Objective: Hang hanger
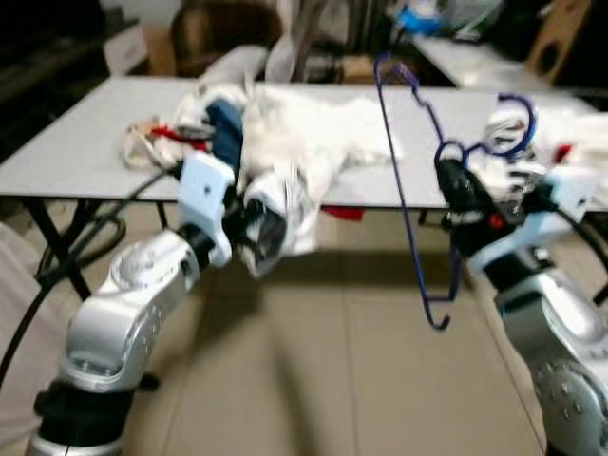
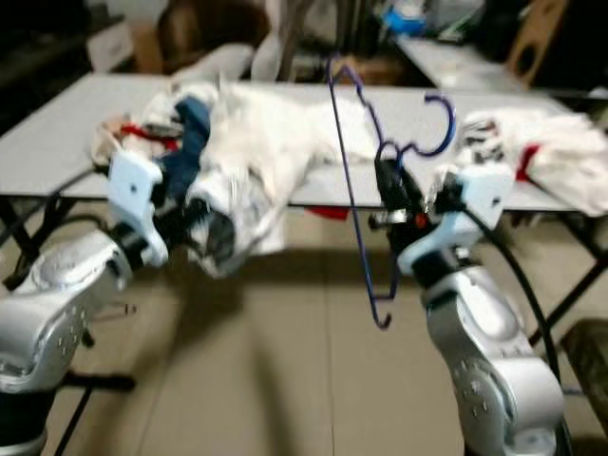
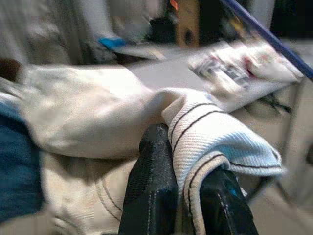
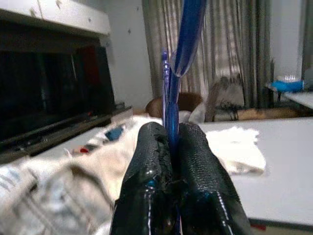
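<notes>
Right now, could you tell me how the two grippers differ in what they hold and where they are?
The left gripper pinches white striped cloth pulled off the table edge; the right gripper clamps a thin blue hanger. The cloth droops soft from the left gripper; the hanger stands rigid, above and below the right gripper. Both grippers are shut, raised before the table.

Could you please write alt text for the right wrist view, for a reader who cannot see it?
The right gripper has its two black fingers closed on a blue hanger that rises between them. Behind lie pale clothes on a white table, with curtains beyond.
</notes>
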Controlling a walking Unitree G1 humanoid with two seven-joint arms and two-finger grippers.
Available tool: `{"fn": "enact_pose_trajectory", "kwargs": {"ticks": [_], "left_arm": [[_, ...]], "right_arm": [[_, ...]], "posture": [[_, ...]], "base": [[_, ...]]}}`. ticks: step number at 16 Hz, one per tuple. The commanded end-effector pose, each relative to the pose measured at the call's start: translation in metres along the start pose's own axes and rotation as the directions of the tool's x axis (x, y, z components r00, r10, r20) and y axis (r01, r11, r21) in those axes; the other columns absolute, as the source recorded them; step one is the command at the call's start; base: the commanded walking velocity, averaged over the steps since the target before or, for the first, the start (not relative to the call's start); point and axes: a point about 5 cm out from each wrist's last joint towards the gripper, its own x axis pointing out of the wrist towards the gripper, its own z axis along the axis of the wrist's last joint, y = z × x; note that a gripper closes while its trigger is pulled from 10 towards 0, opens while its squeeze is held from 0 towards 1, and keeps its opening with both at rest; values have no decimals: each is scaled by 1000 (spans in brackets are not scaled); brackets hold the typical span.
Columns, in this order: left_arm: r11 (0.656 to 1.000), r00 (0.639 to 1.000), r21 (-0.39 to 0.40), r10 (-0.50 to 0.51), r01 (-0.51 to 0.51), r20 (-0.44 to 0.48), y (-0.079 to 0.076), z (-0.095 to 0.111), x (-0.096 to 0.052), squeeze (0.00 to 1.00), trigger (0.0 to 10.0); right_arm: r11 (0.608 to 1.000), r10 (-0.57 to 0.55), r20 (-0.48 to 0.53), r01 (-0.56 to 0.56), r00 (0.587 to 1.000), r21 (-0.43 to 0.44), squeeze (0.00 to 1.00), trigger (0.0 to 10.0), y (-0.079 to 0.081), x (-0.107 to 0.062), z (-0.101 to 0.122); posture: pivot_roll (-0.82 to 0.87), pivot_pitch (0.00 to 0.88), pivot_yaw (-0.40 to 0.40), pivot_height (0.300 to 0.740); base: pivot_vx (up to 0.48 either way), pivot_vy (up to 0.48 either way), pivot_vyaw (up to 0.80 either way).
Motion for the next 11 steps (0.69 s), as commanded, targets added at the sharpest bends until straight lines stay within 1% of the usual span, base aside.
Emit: {"fn": "enact_pose_trajectory", "kwargs": {"ticks": [1,2,3,4,5,7,8,9,11], "left_arm": [[995,990,-17,-102,101,-99,-12,-10,-4,0,0],[992,981,-27,-126,124,-148,-13,-15,-7,0,0],[987,959,-68,-160,148,-234,-16,-25,-12,0,0],[982,943,-89,-183,164,-279,-17,-30,-15,0,0],[974,919,-125,-222,191,-325,-20,-33,-22,0,0],[957,880,-168,-283,235,-381,-25,-37,-32,0,0],[957,869,-179,-283,228,-406,-25,-40,-36,0,0],[959,864,-175,-279,224,-419,-25,-41,-39,0,0],[965,868,-171,-254,198,-427,-24,-42,-39,0,0]], "right_arm": [[1000,7,-6,-7,1000,-12,0,10000,0,0,1],[1000,10,-10,-10,1000,-16,0,10000,0,0,1],[999,19,-30,-20,999,-33,0,10000,-1,-2,-1],[999,26,-48,-29,998,-46,0,10000,-3,-4,-2],[997,40,-73,-44,997,-63,0,10000,-4,-9,-3],[995,58,-108,-66,992,-75,0,10000,-4,-16,-5],[994,65,-125,-75,990,-80,0,10000,-2,-18,-7],[993,74,-140,-86,987,-82,0,10000,0,-21,-8],[992,88,-169,-103,982,-80,0,10000,3,-26,-11]], "posture": [[21,0,18,740],[20,0,21,740],[20,0,22,740],[20,0,22,740],[20,0,26,740],[23,0,29,740],[22,0,31,740],[18,0,34,740],[17,0,35,740]], "base": [[0,0,0],[0,0,0],[0,0,0],[0,0,0],[0,0,0],[0,0,0],[0,0,0],[0,0,0],[0,0,0]]}}
